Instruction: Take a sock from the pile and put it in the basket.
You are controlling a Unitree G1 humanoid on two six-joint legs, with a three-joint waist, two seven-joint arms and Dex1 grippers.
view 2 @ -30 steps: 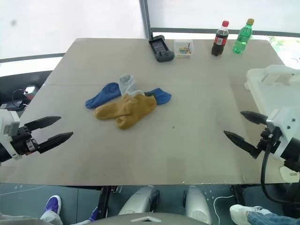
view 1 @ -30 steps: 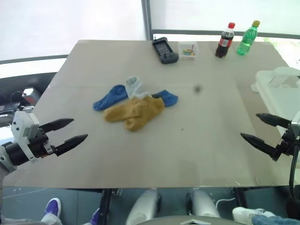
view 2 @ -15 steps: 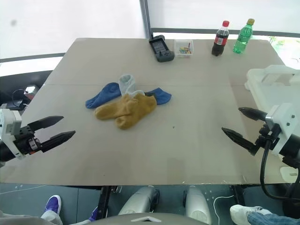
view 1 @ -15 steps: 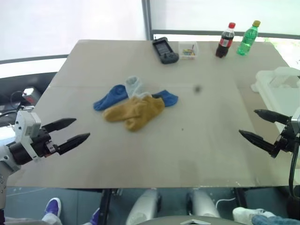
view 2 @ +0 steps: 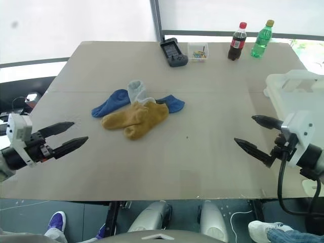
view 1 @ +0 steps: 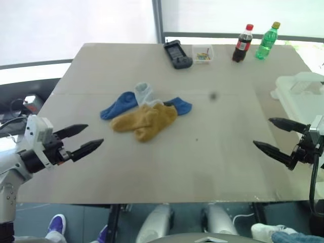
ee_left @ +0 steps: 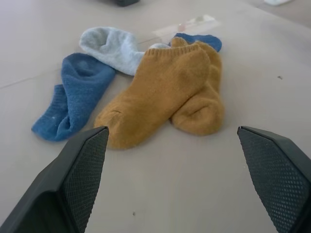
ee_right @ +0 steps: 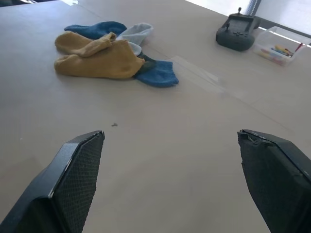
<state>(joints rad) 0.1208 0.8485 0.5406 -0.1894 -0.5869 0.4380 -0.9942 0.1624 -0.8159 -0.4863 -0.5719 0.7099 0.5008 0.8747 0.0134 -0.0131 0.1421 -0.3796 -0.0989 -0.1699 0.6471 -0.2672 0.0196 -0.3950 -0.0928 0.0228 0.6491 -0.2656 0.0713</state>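
Your left end effector [view 1: 84,138] and right end effector [view 2: 257,134] both stand wide open, holding nothing, above the tabletop [view 1: 212,152]. The pile [view 1: 146,112] lies between them, nearer the left one, untouched. The basket [view 2: 296,96] sits just beyond your right end effector.

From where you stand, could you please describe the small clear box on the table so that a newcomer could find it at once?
Look to the far edge of the table, away from the pile of socks in the middle. There, a black handheld device and a dark cola bottle stand apart; the small clear box sits between them, right beside the device. It alone is see-through and holds small coloured bits.
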